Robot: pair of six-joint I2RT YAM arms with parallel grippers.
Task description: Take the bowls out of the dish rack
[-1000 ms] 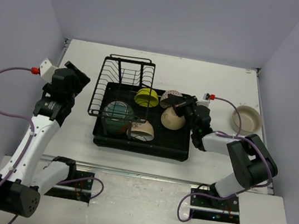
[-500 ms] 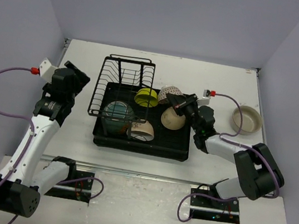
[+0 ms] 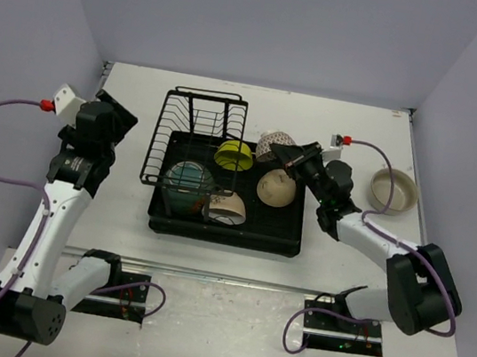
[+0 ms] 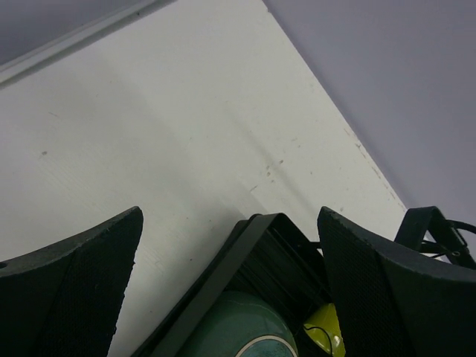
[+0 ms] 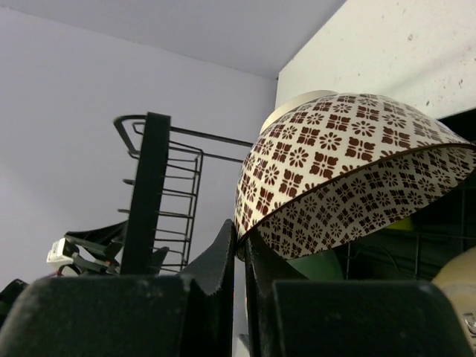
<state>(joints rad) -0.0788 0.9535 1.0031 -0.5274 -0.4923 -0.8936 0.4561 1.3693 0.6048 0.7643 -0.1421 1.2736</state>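
The black dish rack (image 3: 283, 243) holds a teal bowl (image 3: 188, 178), a yellow-green bowl (image 3: 234, 154), a cream bowl with a brown band (image 3: 228, 208) and a smooth cream bowl (image 3: 275, 188). My right gripper (image 3: 288, 156) is shut on the rim of the brown-patterned white bowl (image 3: 272, 143), lifted above the rack's back right; the bowl fills the right wrist view (image 5: 335, 171). A large beige bowl (image 3: 393, 189) sits on the table to the right. My left gripper (image 3: 104, 118) is open and empty, left of the rack; its wrist view shows the rack corner (image 4: 245, 245) and the teal bowl (image 4: 238, 327).
The upright wire plate holder (image 3: 193, 131) stands on the rack's left back part. Walls close in the table on the left, back and right. A purple cable loops from each wrist.
My right gripper has lifted the patterned bowl up and toward the back, away from the smooth cream bowl. My left arm has shifted slightly left and back.
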